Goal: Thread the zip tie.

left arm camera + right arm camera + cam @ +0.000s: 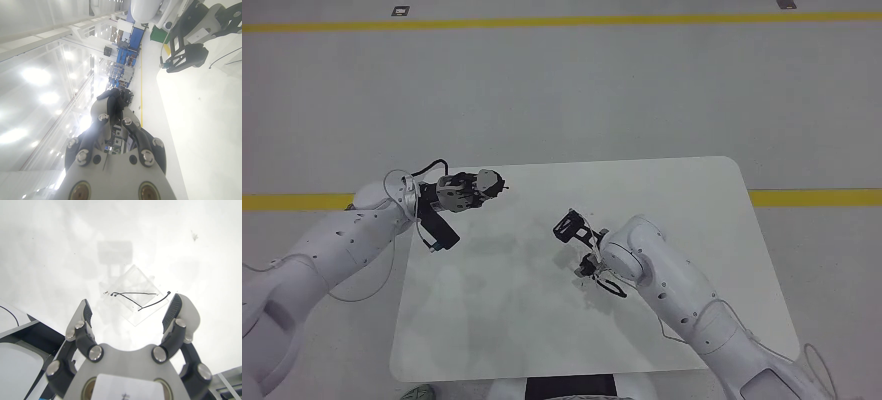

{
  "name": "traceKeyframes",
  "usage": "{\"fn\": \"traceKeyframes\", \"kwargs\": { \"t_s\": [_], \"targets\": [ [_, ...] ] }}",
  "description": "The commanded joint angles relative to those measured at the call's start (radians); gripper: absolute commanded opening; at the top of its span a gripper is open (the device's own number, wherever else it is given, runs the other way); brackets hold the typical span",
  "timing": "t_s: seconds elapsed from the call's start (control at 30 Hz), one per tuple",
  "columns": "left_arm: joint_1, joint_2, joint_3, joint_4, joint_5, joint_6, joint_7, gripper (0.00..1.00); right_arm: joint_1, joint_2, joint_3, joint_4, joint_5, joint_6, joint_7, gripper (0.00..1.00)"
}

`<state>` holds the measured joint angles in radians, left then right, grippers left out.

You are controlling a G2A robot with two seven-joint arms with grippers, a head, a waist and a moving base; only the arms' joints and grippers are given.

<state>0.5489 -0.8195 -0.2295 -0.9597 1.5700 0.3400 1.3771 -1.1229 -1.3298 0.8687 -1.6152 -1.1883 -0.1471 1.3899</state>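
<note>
Three thin black zip ties [140, 300] lie crossed on a clear square plate [149, 313] on the white table [692, 200]. My right gripper [132, 308] hovers over them, open, with nothing between its ribbed pads [172, 309]; from above it [564, 225] sits near the table's middle. My left gripper [113, 96] is held up at the table's far left edge [492, 184], pointing sideways, its fingers pressed together. A thin black strand [105, 161], seemingly a zip tie, runs back from between those fingers toward the palm. The right gripper [179, 60] also shows large in the left wrist view.
The white tabletop is bare around the plate, with rounded corners and open floor beyond. A yellow floor line [812, 197] runs behind the table. Cables loop around both wrists [427, 170].
</note>
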Motion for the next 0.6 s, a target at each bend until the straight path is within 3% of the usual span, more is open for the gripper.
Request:
{"fn": "traceKeyframes", "kwargs": {
  "t_s": [0.0, 0.23, 0.57],
  "targets": [
    [0.000, 0.000, 0.000, 0.000, 0.000, 0.000, 0.000, 0.00, 0.000, 0.000, 0.000, 0.000, 0.000, 0.000, 0.000, 1.00],
    [0.000, 0.000, 0.000, 0.000, 0.000, 0.000, 0.000, 0.00, 0.000, 0.001, -0.007, 0.009, -0.030, -0.001, -0.013, 1.00],
    [0.000, 0.000, 0.000, 0.000, 0.000, 0.000, 0.000, 0.00, 0.082, 0.004, -0.068, 0.090, -0.002, -0.056, 0.000, 1.00]
  ]
}}
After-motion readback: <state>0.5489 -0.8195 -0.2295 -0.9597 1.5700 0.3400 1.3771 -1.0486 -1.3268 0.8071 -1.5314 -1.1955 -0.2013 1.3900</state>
